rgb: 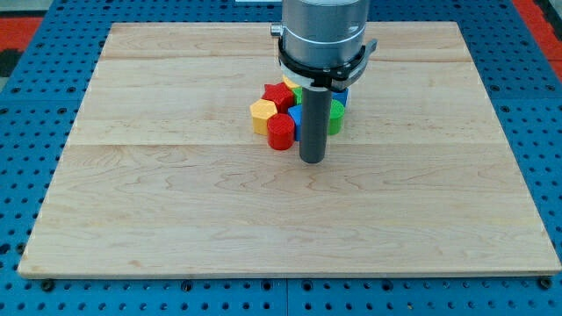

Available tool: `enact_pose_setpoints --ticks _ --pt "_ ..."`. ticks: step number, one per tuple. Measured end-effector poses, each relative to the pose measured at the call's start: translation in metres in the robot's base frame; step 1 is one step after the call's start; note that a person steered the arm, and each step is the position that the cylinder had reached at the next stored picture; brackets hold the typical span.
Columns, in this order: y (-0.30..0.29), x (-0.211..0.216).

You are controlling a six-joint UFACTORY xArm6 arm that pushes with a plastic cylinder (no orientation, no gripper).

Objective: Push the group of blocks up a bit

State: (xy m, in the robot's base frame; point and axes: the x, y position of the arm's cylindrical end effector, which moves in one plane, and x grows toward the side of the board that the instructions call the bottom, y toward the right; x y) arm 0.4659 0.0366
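A tight cluster of small blocks sits a little above the board's middle. A red cylinder (281,132) is at its lower edge, a yellow block (262,112) at its left and a red star-shaped block (278,95) above that. A blue block (296,117) and a green cylinder (336,115) show only as slivers beside the rod. My tip (313,160) rests on the board just below the cluster, to the lower right of the red cylinder. The rod and arm hide the cluster's right and upper parts.
The wooden board (176,202) lies on a blue pegboard surface (18,175). The arm's wide grey body (321,35) hangs over the board's upper middle.
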Motion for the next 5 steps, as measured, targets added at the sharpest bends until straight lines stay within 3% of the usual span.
enact_pose_setpoints --ticks 5 --pt "0.0005 0.0046"
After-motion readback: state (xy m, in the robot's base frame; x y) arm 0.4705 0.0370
